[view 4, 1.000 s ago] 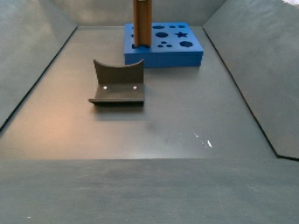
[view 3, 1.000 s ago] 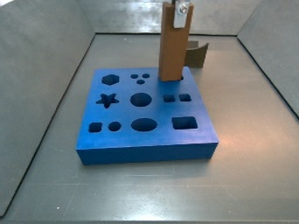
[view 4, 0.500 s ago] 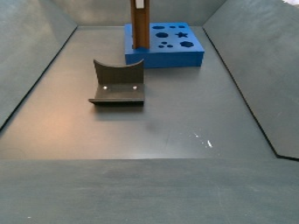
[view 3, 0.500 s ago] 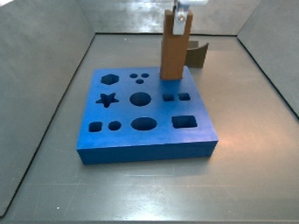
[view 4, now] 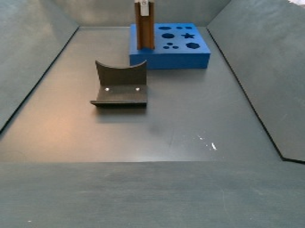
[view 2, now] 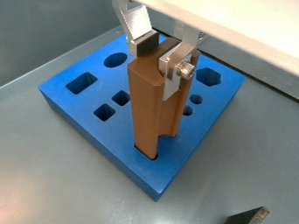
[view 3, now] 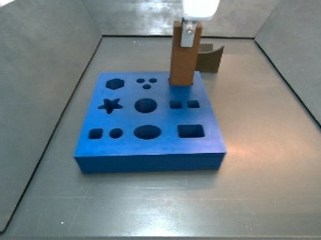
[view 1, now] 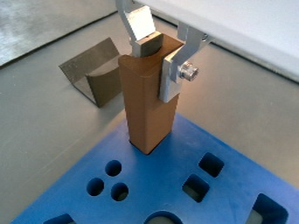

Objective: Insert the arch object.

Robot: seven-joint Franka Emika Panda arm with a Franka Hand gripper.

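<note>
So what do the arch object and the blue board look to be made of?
The arch object, held upright in the gripper with its foot in the board, looks like wood or wood-toned plastic: matte orange-brown, smooth plain faces. The blue board looks like matte moulded plastic or foam: uniform colour, clean-cut holes.

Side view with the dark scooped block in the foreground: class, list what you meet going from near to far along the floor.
Scooped dark block → blue board with the arch object standing upright at its edge, the gripper holding the bar's top, its jaws closed on it.
</note>
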